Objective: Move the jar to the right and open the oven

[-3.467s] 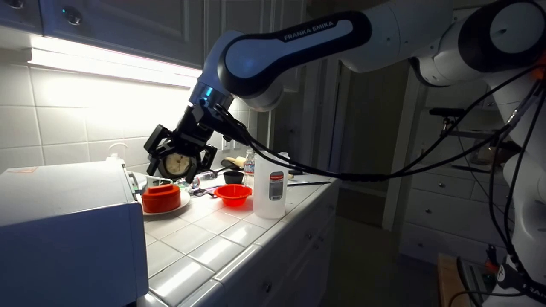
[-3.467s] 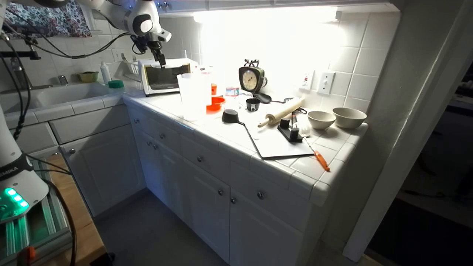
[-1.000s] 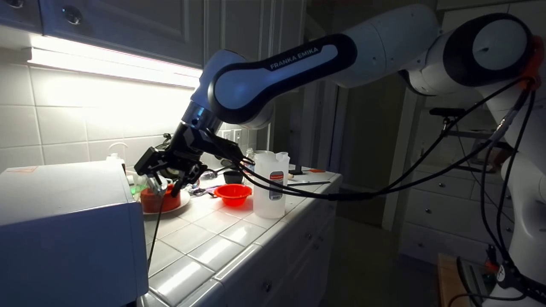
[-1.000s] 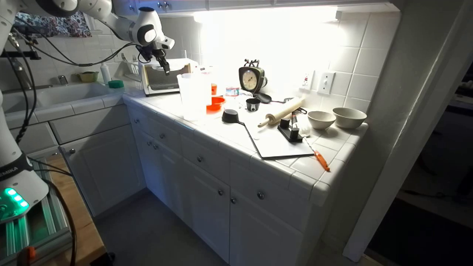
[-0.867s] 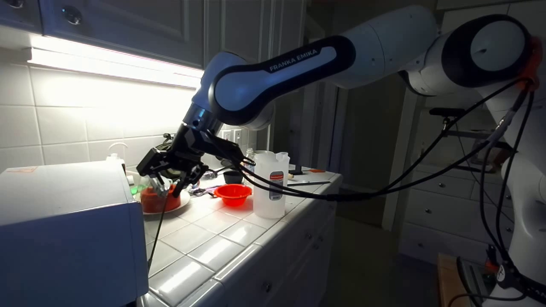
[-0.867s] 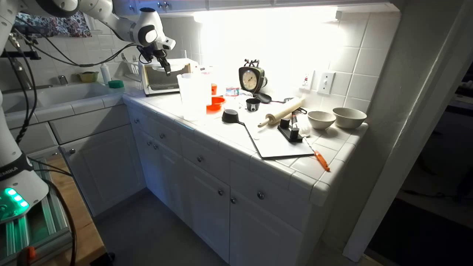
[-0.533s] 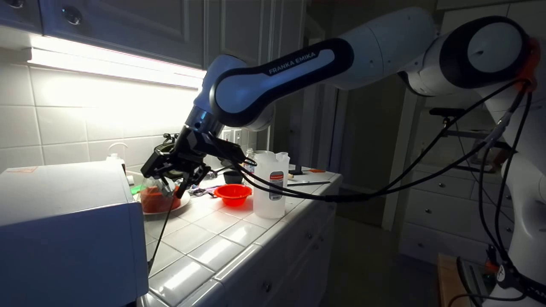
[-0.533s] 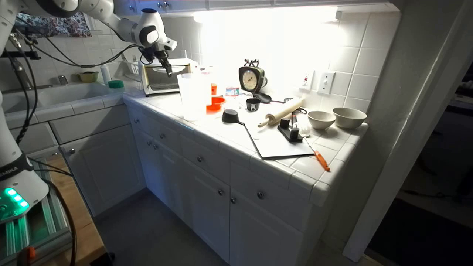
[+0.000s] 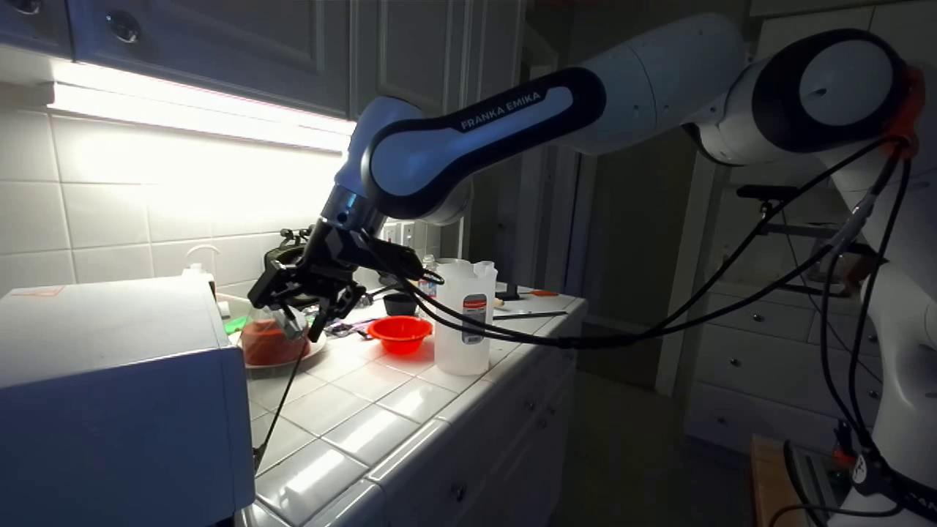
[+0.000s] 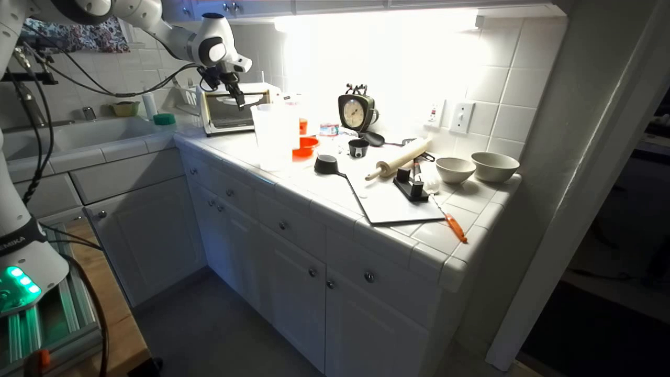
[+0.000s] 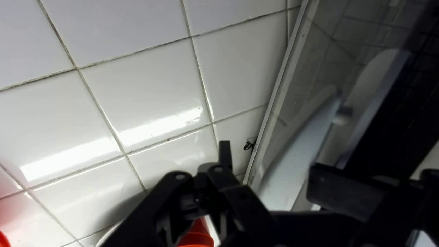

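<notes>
Fingers (image 11: pixel 225 154) standing partly apart, unclenched, the gripper (image 11: pixel 269 157) is hovering at a tilt by the top of the door (image 11: pixel 305 82) of the oven (image 9: pixel 124 439). The white handle (image 11: pixel 291 171) is showing between them in the wrist view, with a gap beside one finger. The door is leaning outward, ajar. In both exterior views the jar (image 9: pixel 452 359) is standing upright on the counter (image 9: pixel 344 402) near its front edge, close to a red bowl (image 9: pixel 399 344) and apart from the gripper.

FRANKA EMIKA (image 9: pixel 501 110) marked the arm (image 9: pixel 542 121), higher than the jar (image 9: pixel 455 344), EMIKA (image 10: pixel 12 241) the robot base (image 10: pixel 39 254), well apart from it
</notes>
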